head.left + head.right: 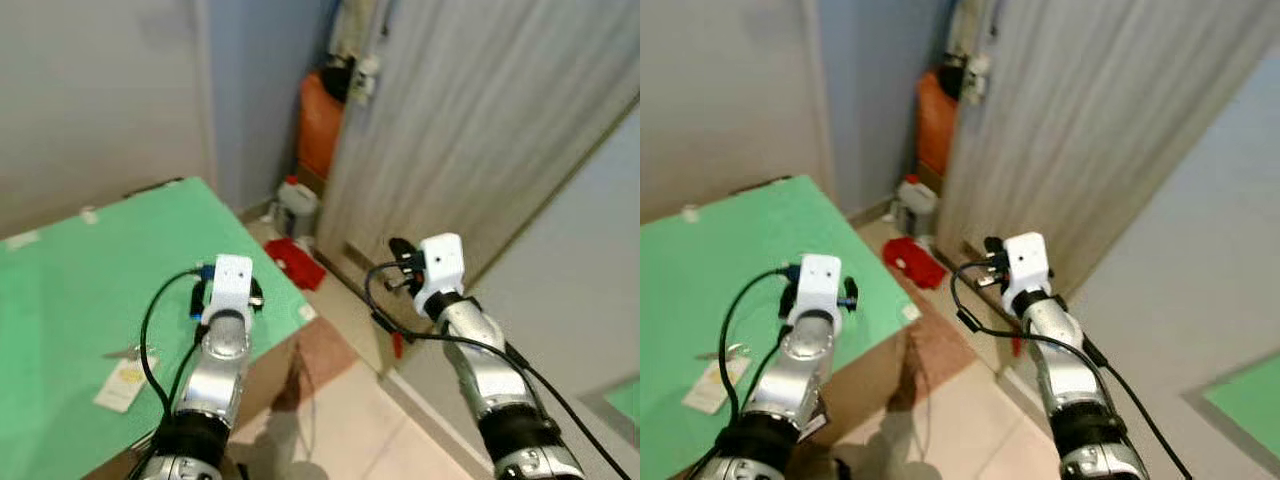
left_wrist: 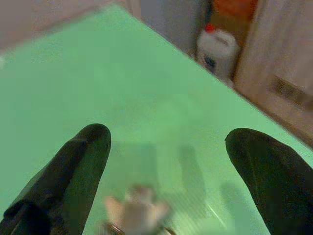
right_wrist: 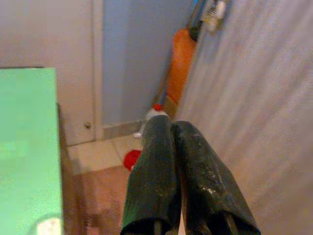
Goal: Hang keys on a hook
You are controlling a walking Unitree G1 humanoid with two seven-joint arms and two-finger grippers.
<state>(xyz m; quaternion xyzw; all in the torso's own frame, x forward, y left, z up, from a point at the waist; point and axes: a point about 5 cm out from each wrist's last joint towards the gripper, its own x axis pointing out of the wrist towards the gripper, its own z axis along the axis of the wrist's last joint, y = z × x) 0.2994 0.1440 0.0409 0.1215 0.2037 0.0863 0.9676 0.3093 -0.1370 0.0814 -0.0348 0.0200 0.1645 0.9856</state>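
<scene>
A: Start at the lower left of the head view. What's there?

B: The keys (image 1: 128, 352) with a pale tag lie flat on the green bench (image 1: 70, 270), near its front edge. Nothing has picked them up yet.

A: And the left gripper (image 2: 166, 147)?

B: It hovers over the bench, just right of the keys. Its fingers (image 2: 80, 166) are spread wide and hold nothing, probably ready to close round the keys; something else shows blurred between them in the wrist view.

A: Further right?

B: The right gripper (image 3: 178, 147) is raised past the bench edge, over the floor, towards the grey door (image 1: 470, 120). Its fingers are pressed together, empty, likely just kept clear.

A: A hook?

B: Something hangs by the door's top edge, upper centre; too small to tell.
</scene>
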